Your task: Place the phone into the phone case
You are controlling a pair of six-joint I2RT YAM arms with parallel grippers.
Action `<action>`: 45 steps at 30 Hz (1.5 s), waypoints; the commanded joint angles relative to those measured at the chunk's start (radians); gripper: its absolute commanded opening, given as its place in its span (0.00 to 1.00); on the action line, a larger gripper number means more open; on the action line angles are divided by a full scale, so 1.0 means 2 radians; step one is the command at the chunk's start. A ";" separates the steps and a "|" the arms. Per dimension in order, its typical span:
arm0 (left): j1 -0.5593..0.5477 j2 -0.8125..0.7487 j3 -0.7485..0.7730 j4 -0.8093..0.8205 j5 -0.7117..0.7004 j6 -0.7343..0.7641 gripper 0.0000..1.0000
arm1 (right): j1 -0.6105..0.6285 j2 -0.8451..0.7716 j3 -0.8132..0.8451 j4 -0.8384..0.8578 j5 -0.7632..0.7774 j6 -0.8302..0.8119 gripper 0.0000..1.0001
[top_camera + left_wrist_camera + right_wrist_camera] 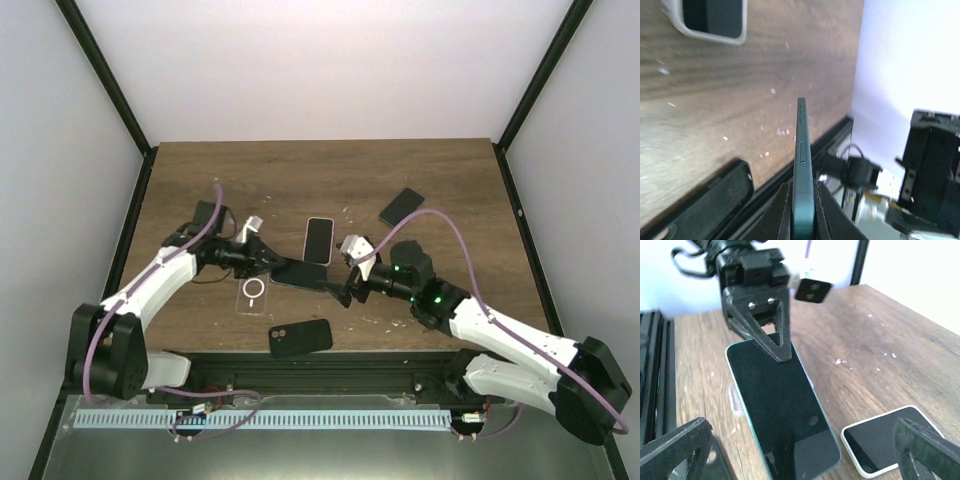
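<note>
Above the middle of the table, the left arm reaches inward with the left gripper clenched on one end of the dark phone, lifted off the wood, while the right gripper faces it, jaws spread wide at the other end.

At the centre of the top view the phone was held above the worktop, its left end between the fingers of the left claw. The right claw stood just to its right, spread wide. A second phone lay just above it in the frame, and a third phone lay well apart at the upper right. One phone case lay at the lower left of the phone, and another phone case lay below it by the worktop's bottom edge.
</note>
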 commanded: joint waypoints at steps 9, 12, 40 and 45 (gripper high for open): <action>0.077 -0.165 -0.029 -0.015 -0.259 -0.064 0.02 | 0.004 0.028 0.062 -0.025 0.096 0.315 1.00; 0.077 -0.199 -0.044 -0.014 -0.327 -0.071 0.02 | 0.004 0.067 0.098 -0.061 0.081 0.322 1.00; 0.078 -0.252 -0.207 0.095 -0.407 -0.151 0.13 | 0.004 0.180 0.157 -0.118 0.036 0.385 1.00; 0.078 -0.260 -0.230 0.082 -0.398 -0.170 0.19 | 0.004 0.180 0.162 -0.126 0.034 0.381 1.00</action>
